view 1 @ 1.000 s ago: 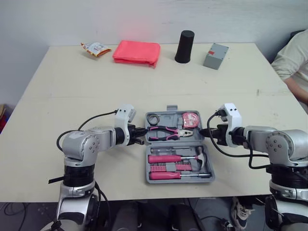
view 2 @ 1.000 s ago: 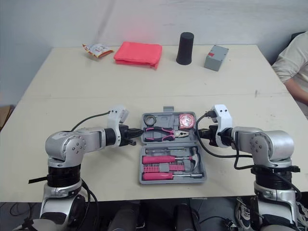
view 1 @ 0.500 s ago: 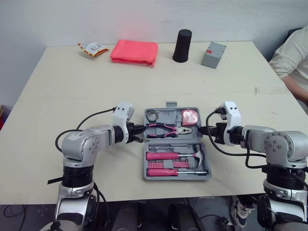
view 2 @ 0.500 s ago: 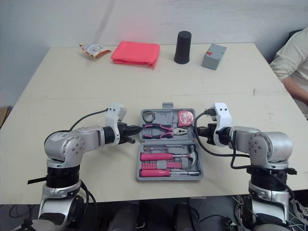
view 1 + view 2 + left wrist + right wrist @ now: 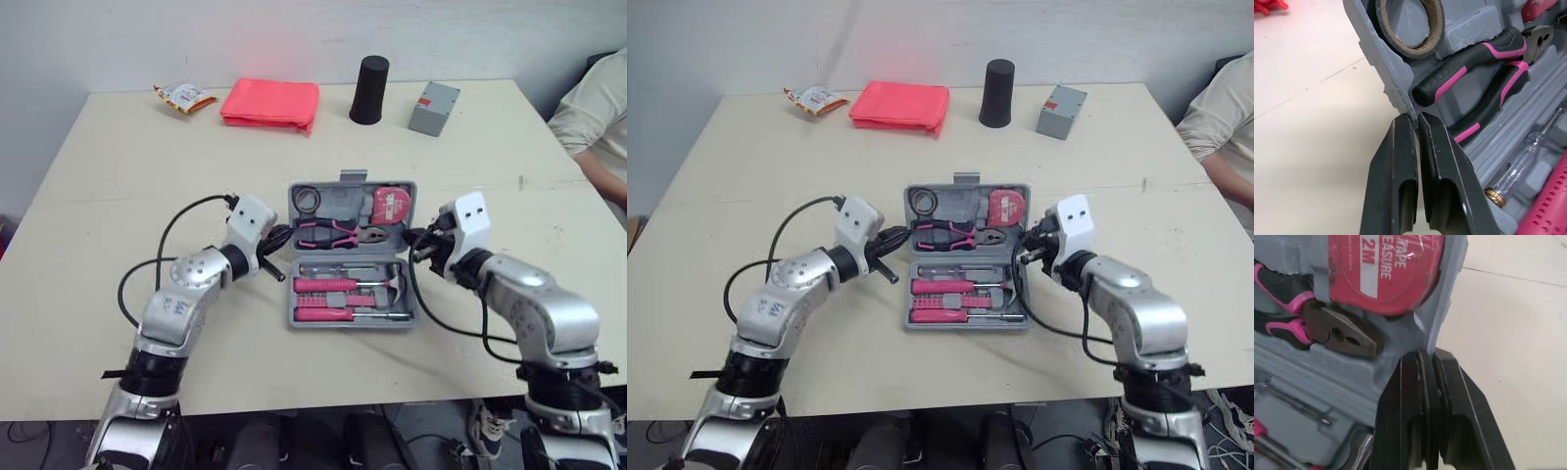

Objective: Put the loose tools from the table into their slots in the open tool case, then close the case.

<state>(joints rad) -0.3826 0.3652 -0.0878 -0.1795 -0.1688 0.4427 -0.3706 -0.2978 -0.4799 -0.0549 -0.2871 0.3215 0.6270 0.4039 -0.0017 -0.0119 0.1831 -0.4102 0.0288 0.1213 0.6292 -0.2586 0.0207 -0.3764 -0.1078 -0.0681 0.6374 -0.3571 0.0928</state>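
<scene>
Pinching the grey plastic tool case [image 5: 350,257] by its lid's side rims, my left jaws and right jaws each squeezed tight on one, I hold both sides so the lid can fold evenly over the pink-handled hammer [image 5: 331,233], here between my arms on the cream surface [image 5: 127,196].

Silver-grey rounded left arm [image 5: 186,294] and right arm [image 5: 549,313], white boxy wrist housings [image 5: 253,213], black looping cables [image 5: 167,230]; left gripper [image 5: 1413,120], right gripper [image 5: 1428,355] matte black wedge fingers.

Both arms bend inward, elbows out. The left gripper [image 5: 1414,120] and right gripper [image 5: 1426,355] press their fingers together (each pinching the case [image 5: 349,322] rim at its tips).
</scene>
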